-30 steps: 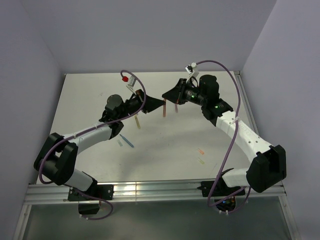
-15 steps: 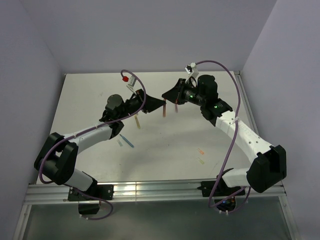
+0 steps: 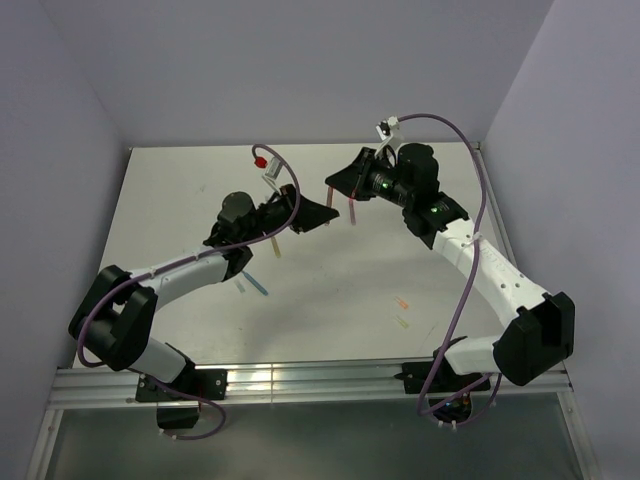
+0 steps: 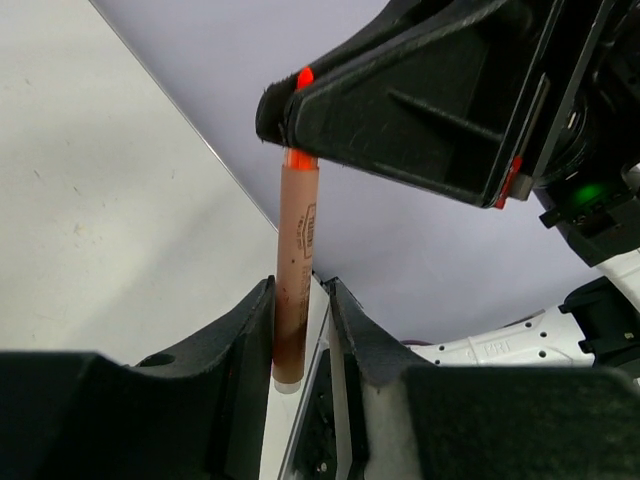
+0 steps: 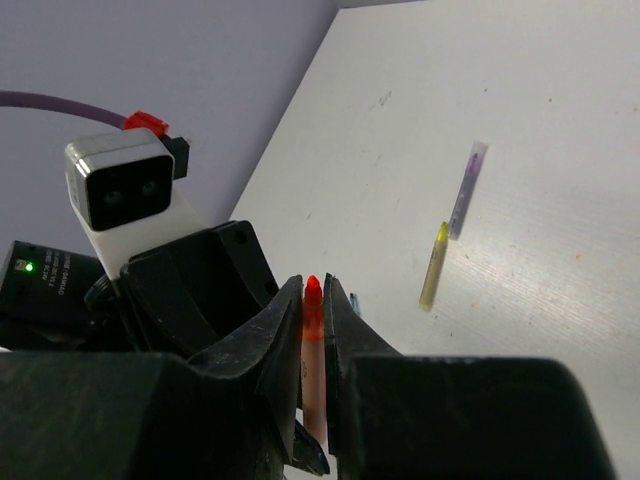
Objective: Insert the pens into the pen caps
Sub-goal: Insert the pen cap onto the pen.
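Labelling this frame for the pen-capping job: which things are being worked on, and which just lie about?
In hand: pink-red pen, clamped in the right jaws.
Lying about: yellow pen, grey-purple pen, blue pen, orange cap, yellow-green cap, pale cap.

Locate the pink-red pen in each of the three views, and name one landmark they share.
Top external: the pink-red pen hangs just right of centre, below the right pincer.
Left wrist: upright, centre-left, its lower end inside the open left pincer.
Right wrist: low centre, red tip up.
Shared landmark: the right pincer, clamped on the pen in all three views.
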